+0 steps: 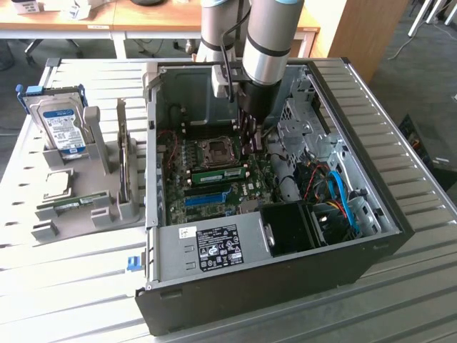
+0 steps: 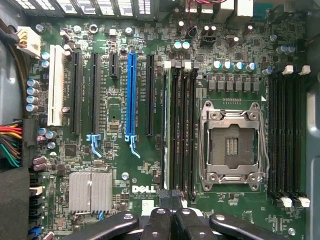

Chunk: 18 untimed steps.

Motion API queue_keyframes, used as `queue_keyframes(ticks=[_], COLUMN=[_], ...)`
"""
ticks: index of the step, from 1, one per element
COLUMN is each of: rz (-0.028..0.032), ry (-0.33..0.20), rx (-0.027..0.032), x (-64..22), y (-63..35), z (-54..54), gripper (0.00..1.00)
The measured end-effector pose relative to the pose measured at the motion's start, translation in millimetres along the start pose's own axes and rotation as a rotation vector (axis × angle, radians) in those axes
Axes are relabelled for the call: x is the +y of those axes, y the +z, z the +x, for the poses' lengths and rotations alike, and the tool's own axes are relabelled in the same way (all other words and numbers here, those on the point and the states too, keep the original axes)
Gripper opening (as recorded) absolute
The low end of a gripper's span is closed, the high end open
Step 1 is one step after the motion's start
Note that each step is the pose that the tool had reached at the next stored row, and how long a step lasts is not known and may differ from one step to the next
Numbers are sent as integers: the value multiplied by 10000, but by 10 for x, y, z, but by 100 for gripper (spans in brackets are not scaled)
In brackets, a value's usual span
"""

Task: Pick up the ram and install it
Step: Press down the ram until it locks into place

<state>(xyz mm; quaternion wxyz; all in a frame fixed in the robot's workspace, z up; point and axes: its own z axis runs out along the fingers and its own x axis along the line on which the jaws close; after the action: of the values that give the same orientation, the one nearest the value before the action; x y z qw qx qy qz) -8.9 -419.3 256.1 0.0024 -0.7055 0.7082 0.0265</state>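
Note:
A green ram (image 1: 218, 174) stands seated in a slot on the motherboard, just beside the empty processor socket (image 1: 214, 148). In the wrist view its thin top edge (image 2: 165, 135) runs along the slot farthest from the socket (image 2: 232, 145). My gripper (image 1: 248, 143) hangs inside the open computer case, a little above the board near one end of that ram. Its fingers (image 2: 161, 220) are pressed together, so the gripper (image 2: 172, 197) is shut with nothing visible between them. A second green ram stick (image 1: 71, 206) lies in the grey holder at the exterior view's left.
The grey holder (image 1: 107, 207) also carries a hard drive with a blue-white label (image 1: 61, 125) and a square silver processor (image 1: 57, 182). The case walls (image 1: 214, 246), drive cage (image 1: 300, 132) and coloured cables (image 1: 335, 193) crowd the board. Desks stand behind.

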Motion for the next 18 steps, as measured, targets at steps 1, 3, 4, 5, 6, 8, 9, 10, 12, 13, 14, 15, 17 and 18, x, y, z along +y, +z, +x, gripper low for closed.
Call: queue_keyframes(ticks=[1,3,4,5,6,8,9,10,12,13,14,15,17,18], rz=[0,0,0,1,1,1,1,1,1,1,1,1,1,1], ry=[0,0,2,3,2,0,0,0,0,0,0,0,0,0], rx=[-1,0,0,-2,-2,-2,-2,-2,-1,-4,-2,-2,-2,-1], x=[0,0,-6,-27,-50,-86,-90,-90,-90,-90,-90,-91,-92,-92], y=[0,0,0,0,-1,-2,-2,-2,-1,8,18,29,53,67], z=[0,0,0,0,0,-1,-1,-1,-1,-1,0,1,1,2], gripper=[11,11,11,11,11,11,11,11,11,11,11,11,11,11])
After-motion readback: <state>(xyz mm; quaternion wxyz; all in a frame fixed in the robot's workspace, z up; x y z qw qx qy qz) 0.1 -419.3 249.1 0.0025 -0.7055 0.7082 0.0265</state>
